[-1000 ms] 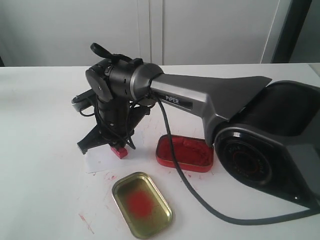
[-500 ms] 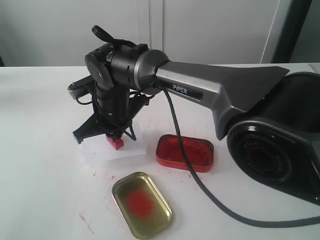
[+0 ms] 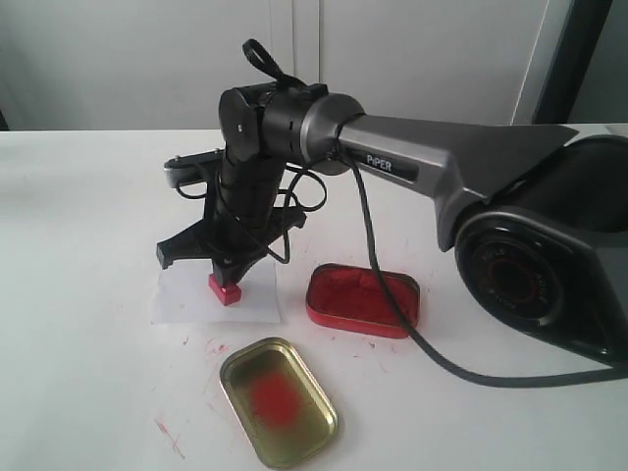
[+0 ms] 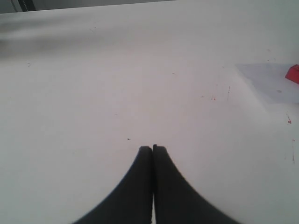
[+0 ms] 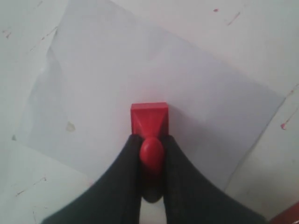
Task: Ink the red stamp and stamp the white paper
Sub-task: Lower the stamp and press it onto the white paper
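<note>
Nearest, a gold lid (image 3: 279, 400) stained red; beyond it, a red tin (image 3: 363, 299) of paste; beside that, the white paper (image 3: 186, 306) on the desk (image 3: 78, 245); upon the paper the red stamp (image 3: 226, 288) is held upright, its handle clamped by the right end effector (image 5: 152, 145); the left end effector (image 4: 153, 150) is seen pressed together, empty.

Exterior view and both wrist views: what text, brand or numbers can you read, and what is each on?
"PIPER": white letters on the grey link of the right arm.
Too blurred to read: any marking on the round joint housing.
No text visible on the red stamp, white paper, red tin or gold lid.
Left wrist view: none.
</note>
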{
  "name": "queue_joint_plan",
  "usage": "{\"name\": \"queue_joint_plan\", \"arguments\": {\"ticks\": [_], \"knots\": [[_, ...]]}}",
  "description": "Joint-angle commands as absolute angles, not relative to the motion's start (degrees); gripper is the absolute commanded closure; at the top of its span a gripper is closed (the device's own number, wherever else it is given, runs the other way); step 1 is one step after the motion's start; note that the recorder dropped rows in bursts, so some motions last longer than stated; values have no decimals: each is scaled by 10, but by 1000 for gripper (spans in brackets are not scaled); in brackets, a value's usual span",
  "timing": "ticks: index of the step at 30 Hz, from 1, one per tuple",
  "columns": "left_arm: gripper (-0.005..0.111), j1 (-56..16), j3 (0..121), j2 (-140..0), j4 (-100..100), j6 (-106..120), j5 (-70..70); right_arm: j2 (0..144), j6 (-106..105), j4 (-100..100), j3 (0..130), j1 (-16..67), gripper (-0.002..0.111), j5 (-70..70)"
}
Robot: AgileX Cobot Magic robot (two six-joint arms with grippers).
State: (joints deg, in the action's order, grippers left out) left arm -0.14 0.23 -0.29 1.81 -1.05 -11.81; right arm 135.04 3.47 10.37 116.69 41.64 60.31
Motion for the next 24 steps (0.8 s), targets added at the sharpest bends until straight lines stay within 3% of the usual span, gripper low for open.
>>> {"name": "queue_joint_plan", "arguments": {"ticks": [1, 24], "knots": [[107, -1, 0, 0, 21, -11, -117, 1350, 21, 119, 1166, 406, 108, 599], [107, -1, 0, 0, 21, -11, -117, 1362, -13, 201, 1166, 371, 108, 611]]}}
